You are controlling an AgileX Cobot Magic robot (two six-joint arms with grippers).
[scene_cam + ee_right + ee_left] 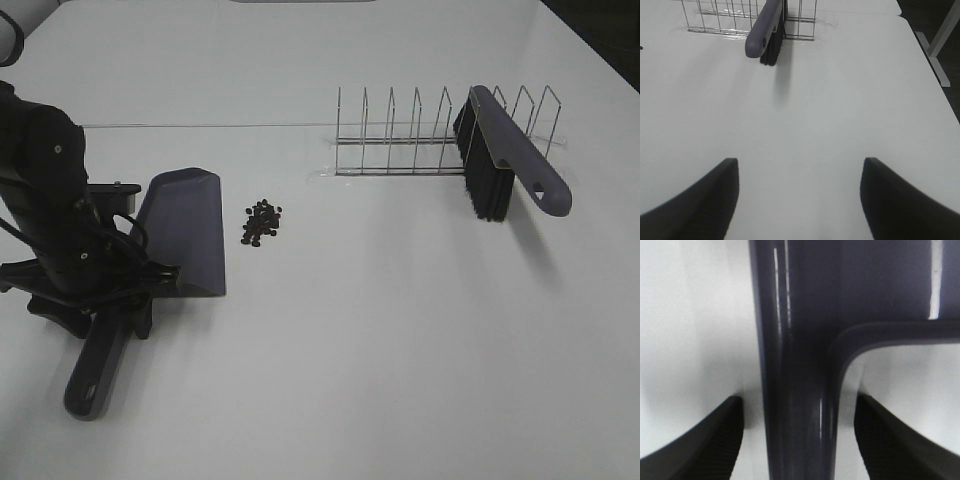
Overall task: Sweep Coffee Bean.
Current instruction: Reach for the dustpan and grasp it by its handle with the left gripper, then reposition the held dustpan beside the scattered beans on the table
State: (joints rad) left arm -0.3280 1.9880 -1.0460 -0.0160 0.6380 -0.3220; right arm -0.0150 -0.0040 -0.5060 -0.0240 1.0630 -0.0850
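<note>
The coffee beans (262, 222) lie in a small dark pile on the white table, just right of the purple-grey dustpan (185, 230). The dustpan's handle (92, 372) points toward the front edge. My left gripper (799, 445) is open and straddles the handle (795, 390), with a narrow gap on each side of it. The brush (515, 150) with black bristles (482, 175) stands in the wire rack (420, 135) at the back right. My right gripper (800, 200) is open and empty over bare table, well short of the brush (762, 30); it does not show in the exterior view.
The left arm (60, 220) covers the dustpan's left side. The wire rack (715, 15) has several upright dividers. The table's right edge (930, 80) drops off beside a white table leg.
</note>
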